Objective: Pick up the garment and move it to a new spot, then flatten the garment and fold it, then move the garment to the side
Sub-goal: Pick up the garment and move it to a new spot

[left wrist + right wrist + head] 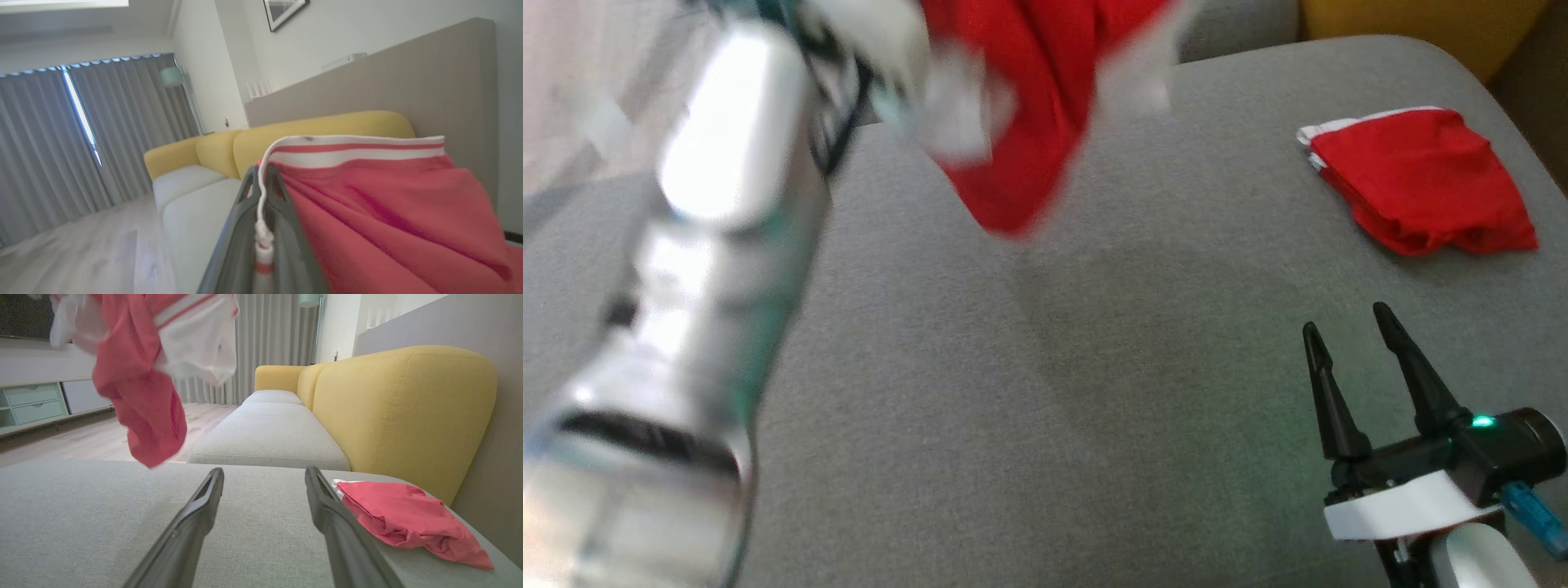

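Clamped in left gripper (pixel 263 173) by waistband (pixel 355 149), garment (pixel 1029 114) hangs long axis down above cushion (pixel 1045 392); right gripper (pixel 1346 318) apart, empty, well to its right

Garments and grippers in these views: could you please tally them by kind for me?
Red garments: 2 (hanging garment; folded garment on the grey cushion)
Grippers: 2 (left gripper shut on the hanging garment; right gripper open)
Total: 4
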You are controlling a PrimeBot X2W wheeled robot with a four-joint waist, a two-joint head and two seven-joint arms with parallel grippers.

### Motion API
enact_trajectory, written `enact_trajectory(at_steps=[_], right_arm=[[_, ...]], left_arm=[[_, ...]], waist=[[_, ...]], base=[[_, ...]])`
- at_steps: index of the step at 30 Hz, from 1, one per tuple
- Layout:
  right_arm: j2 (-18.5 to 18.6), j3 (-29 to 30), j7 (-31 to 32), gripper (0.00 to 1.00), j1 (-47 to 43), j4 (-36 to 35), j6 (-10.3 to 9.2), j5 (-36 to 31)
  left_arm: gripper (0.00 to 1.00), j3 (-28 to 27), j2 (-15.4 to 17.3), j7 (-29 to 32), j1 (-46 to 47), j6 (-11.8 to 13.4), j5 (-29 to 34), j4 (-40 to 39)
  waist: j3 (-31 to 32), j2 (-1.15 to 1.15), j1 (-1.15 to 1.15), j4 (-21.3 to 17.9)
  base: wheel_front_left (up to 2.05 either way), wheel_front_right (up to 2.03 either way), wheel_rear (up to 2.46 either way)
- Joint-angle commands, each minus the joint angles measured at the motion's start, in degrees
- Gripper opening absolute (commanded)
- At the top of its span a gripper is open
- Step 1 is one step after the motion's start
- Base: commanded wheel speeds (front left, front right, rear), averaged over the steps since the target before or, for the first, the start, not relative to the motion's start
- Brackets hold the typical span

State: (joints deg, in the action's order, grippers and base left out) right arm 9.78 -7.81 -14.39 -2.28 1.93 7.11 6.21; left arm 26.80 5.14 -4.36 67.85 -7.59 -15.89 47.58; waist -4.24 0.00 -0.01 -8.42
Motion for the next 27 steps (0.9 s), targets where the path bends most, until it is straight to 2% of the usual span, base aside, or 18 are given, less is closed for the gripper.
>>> enact_trajectory(at_steps=[1, 3, 7, 13, 14, 15, 22, 27], right_arm=[[-0.2, -1.2, -0.6, 1.00, 0.7, -2.2, 0.37, -0.5], [-0.5, -1.5, -0.6, 1.00, 0.8, -2.3, 0.37, -0.5], [-0.8, -1.1, -0.6, 1.00, 0.8, -2.2, 0.37, -0.5], [-0.6, -1.4, -0.6, 1.00, 0.9, -1.1, 0.37, -0.3], [-0.7, -1.2, -0.6, 1.00, 0.7, -0.9, 0.37, -0.3], [-0.8, -1.1, -0.6, 1.00, 0.5, -0.7, 0.37, -0.2], [-1.7, 0.7, -0.6, 1.00, -2.1, 1.5, 0.37, 0.5], [-2.9, 3.0, -0.6, 1.00, -4.4, 2.3, 0.37, 0.9]], left_arm=[[0.00, -0.4, 2.6, -1.0, -3.9, 0.1, -1.5, -2.1], [0.00, 0.6, 2.9, -2.7, -9.4, 0.3, -1.5, -2.4], [0.00, 2.9, 1.2, -6.1, -21.9, 1.9, -1.7, -1.2], [0.00, 3.6, -0.9, -9.9, -32.3, 3.7, -3.4, -0.1], [0.47, 3.5, -1.2, -10.3, -33.6, 4.3, -3.6, -0.6], [1.00, 3.3, -1.5, -10.4, -34.8, 5.1, -3.8, -1.2], [1.00, 2.4, -2.1, -10.6, -46.1, 12.4, 1.0, -17.1], [1.00, 0.2, -1.0, -10.6, -56.6, 16.4, 5.6, -29.0]], waist=[[-1.1, 0.00, 0.01, -1.0], [-1.9, 0.00, 0.01, -1.3], [-3.1, 0.00, 0.01, -0.9], [-3.0, 0.00, 0.01, 0.5], [-2.7, 0.00, 0.01, 1.2], [-2.3, 0.00, 0.01, 1.8], [3.5, 0.00, 0.01, 7.0], [6.5, 0.00, 0.01, 10.1]], base=[[0.00, 0.00, 0.00], [0.00, 0.00, 0.00], [0.00, 0.00, 0.00], [0.00, 0.00, 0.00], [0.00, 0.00, 0.00], [0.00, 0.00, 0.00], [0.00, 0.00, 0.00], [0.00, 0.00, 0.00]])
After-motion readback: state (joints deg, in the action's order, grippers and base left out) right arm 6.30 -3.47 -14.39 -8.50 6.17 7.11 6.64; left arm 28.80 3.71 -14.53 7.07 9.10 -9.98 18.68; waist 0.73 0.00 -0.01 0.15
